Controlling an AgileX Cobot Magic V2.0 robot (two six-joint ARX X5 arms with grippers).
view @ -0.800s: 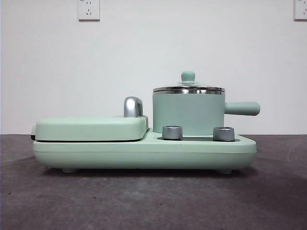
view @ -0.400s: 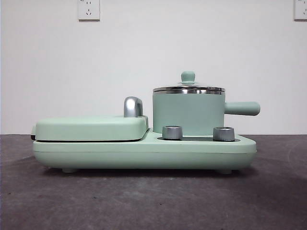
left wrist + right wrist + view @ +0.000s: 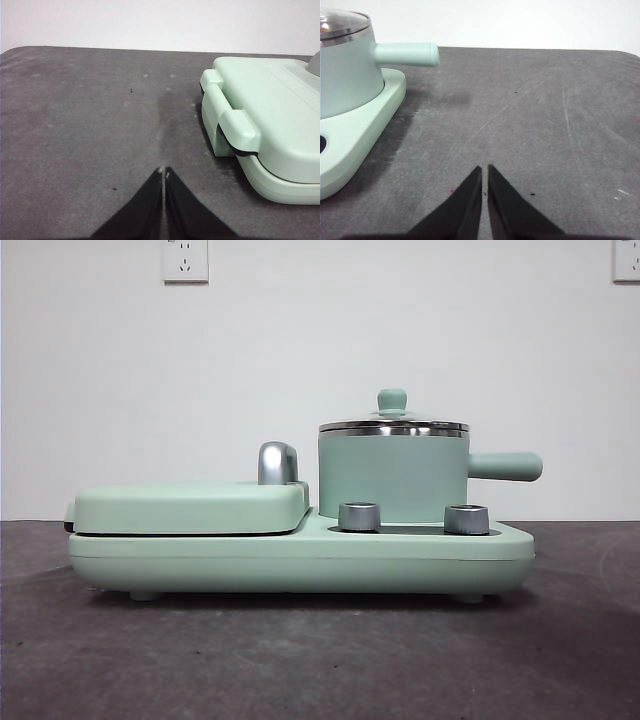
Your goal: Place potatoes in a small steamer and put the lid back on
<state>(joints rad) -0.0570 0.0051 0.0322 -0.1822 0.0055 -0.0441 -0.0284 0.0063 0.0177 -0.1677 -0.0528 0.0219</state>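
Against a plain white wall with two sockets, a dark grey table [image 3: 320,660] carries a mint-green cooker base [image 3: 300,558]. On the right half of that base we see the small steamer [image 3: 393,478], a mint-green pot with a steel rim and a stubby side handle [image 3: 505,466] pointing away from the griddle side. The lid [image 3: 393,424] sits closed on its rim, glass-domed, with a small green knob on top. We cannot see any potato in these views. Two metal dials [image 3: 359,516] stand on the base just in front of the pot. Beside it lies the flat griddle cover [image 3: 190,508] with its chrome handle [image 3: 277,462].

The front view shows neither arm. Only the wrist views do: the left end effector [image 3: 163,172] has its jaws pressed together, empty, over bare table near the griddle end of the cooker; the right end effector [image 3: 484,170] is likewise closed and empty, apart from the pot handle.
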